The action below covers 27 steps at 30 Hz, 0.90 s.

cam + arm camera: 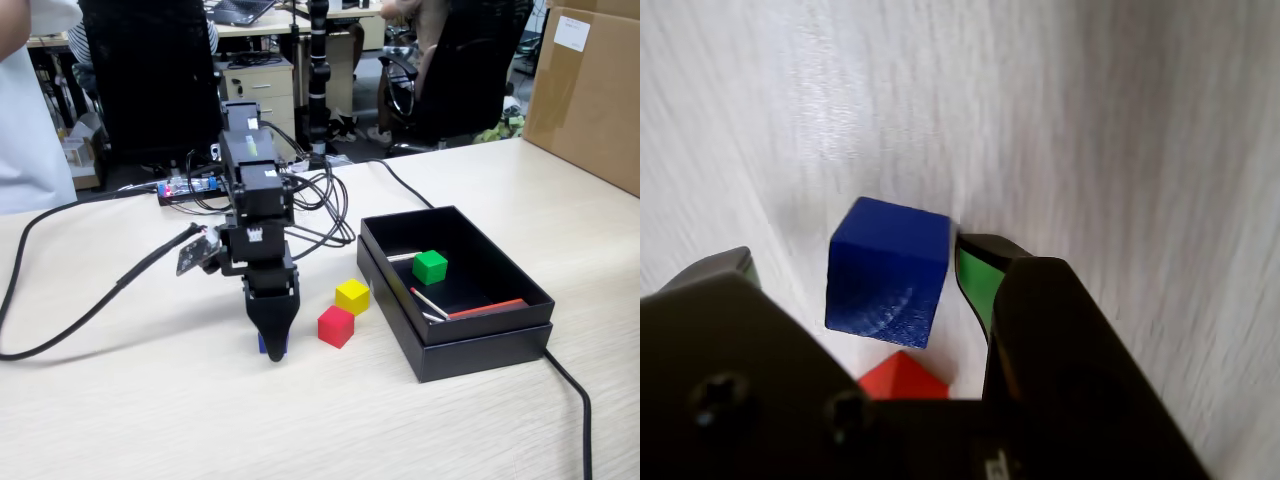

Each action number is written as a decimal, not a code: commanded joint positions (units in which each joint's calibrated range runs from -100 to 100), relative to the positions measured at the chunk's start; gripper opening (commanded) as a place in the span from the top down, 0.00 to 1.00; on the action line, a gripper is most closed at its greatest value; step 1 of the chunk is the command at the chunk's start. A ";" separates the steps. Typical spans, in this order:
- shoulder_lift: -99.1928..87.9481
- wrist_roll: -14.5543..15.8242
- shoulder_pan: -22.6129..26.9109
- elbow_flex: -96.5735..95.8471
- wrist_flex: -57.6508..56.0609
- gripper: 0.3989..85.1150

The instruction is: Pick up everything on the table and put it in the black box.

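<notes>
My gripper (276, 350) points straight down at the table (150, 420), left of the black box (470, 352). In the wrist view the gripper (855, 265) is open, its jaws on either side of the blue cube (890, 272). The right finger's green pad (978, 280) sits close against the cube and the left finger stands clear of it. In the fixed view only a sliver of the blue cube (262, 344) shows behind the jaws. The red cube (336, 326) (902, 378) and yellow cube (352, 296) rest on the table just right of the gripper. The green cube (430, 266) lies inside the box.
Thin sticks (430, 303) lie in the box beside the green cube. A brown carton (590, 90) stands at the back right. Cables (320, 215) loop behind the arm, one black cable (70, 320) runs left, another (578, 400) passes the box's right corner.
</notes>
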 commanded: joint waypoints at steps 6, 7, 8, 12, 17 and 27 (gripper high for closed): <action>-2.80 1.86 -0.20 4.33 -0.14 0.87; -4.41 1.86 -0.20 3.60 -0.23 0.87; -6.59 1.86 -0.20 2.79 -0.23 0.87; -20.47 1.71 1.12 -2.83 -0.23 0.87; -37.80 1.56 6.64 -4.38 -0.40 0.87; -24.37 3.13 19.15 7.59 -0.40 0.87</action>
